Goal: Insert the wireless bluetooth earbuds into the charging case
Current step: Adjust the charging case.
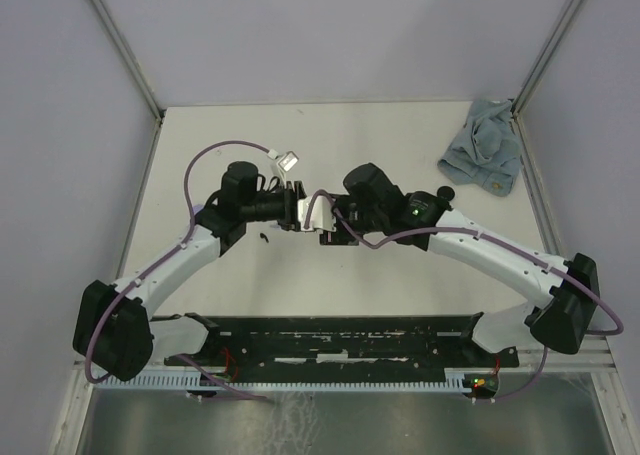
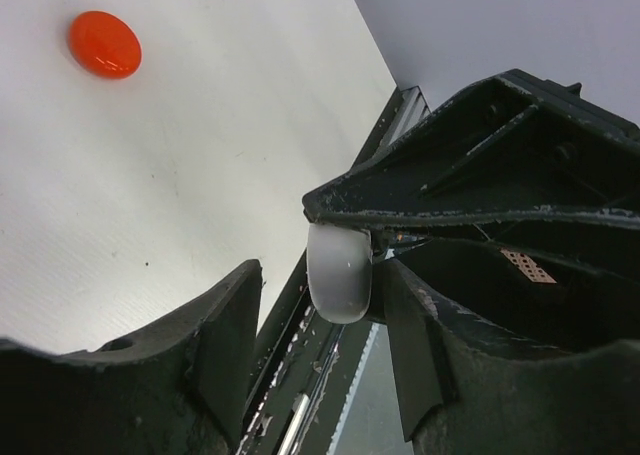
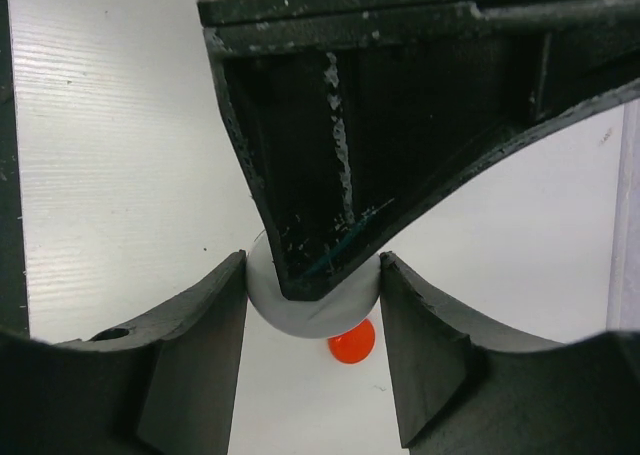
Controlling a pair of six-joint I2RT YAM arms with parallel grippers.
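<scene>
The charging case (image 3: 300, 320) is a pale grey-white round shell held above the table, and my right gripper (image 3: 313, 265) is shut on it with a finger on each side. In the left wrist view the case (image 2: 340, 275) shows edge-on between the fingers of my left gripper (image 2: 322, 275). It lies against the right finger (image 2: 415, 335), with a gap to the left one (image 2: 225, 340), so these jaws are open. From above, both grippers meet at the case (image 1: 318, 212) mid-table. The earbuds do not show clearly; a tiny dark speck (image 1: 265, 238) lies near the left gripper (image 1: 298, 213).
An orange-red round disc (image 2: 104, 44) lies on the white table, directly under the case in the right wrist view (image 3: 352, 345). A crumpled blue-grey cloth (image 1: 483, 155) sits at the back right. The black rail (image 1: 340, 340) runs along the near edge between the arm bases.
</scene>
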